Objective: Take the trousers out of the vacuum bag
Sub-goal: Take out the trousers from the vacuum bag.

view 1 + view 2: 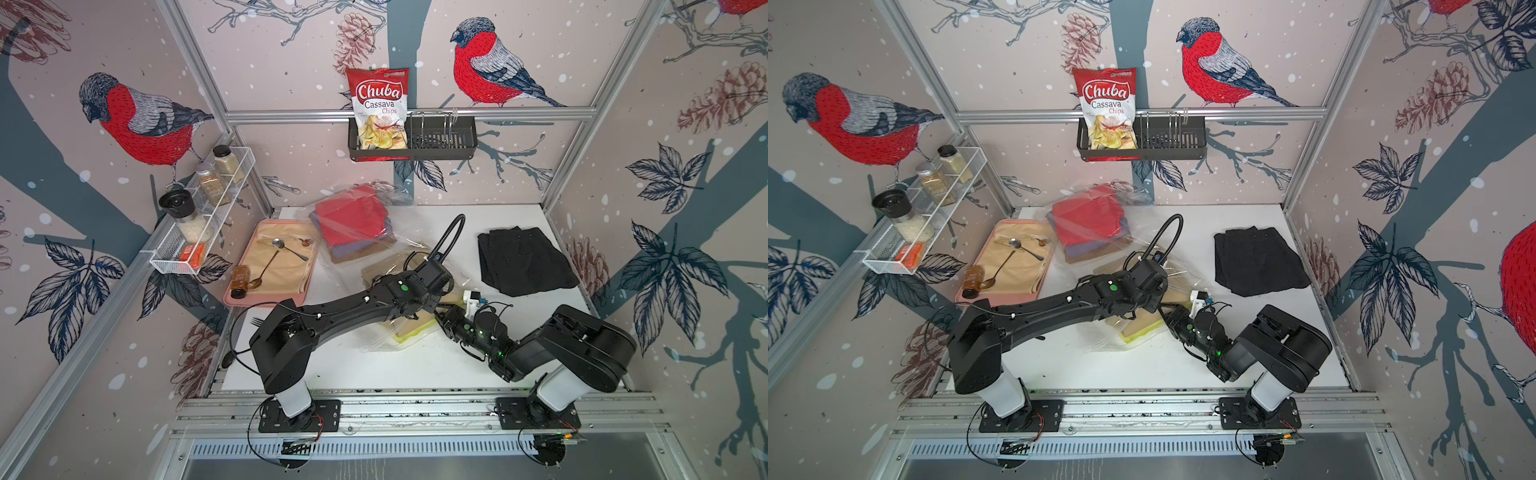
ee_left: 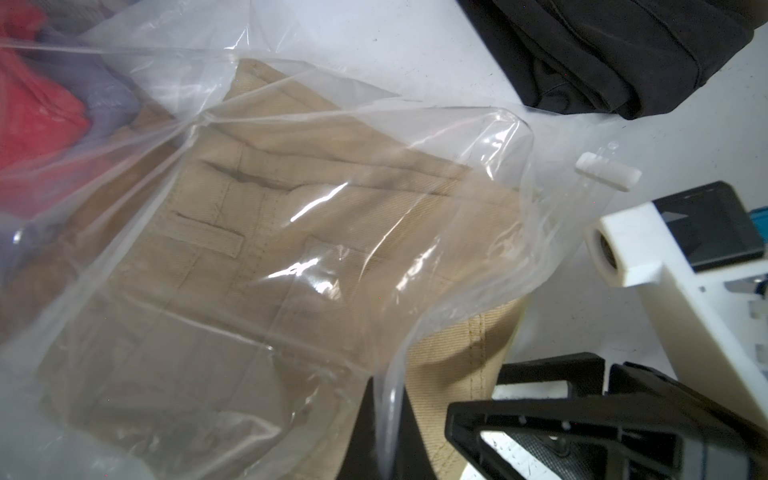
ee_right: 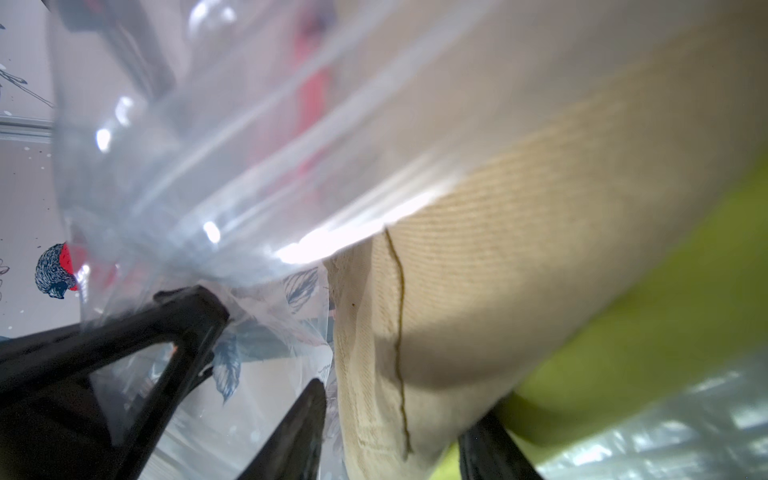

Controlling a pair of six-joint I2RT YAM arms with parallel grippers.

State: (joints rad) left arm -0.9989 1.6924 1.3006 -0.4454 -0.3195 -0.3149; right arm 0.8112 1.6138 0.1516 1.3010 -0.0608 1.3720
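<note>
The clear vacuum bag lies across the middle of the table, with red trousers on purple ones in its far end. Black trousers lie outside it at the right. Tan trousers and yellow trousers stick out of the bag's near mouth. My left gripper is shut on the bag's plastic edge. The right gripper is part open around the folded edge of the tan trousers at the mouth.
A pink tray with a beige mat, spoons and a small bottle sits at the left. A white wire rack of spice jars hangs on the left wall. On the back rail, a black basket holds a chips packet.
</note>
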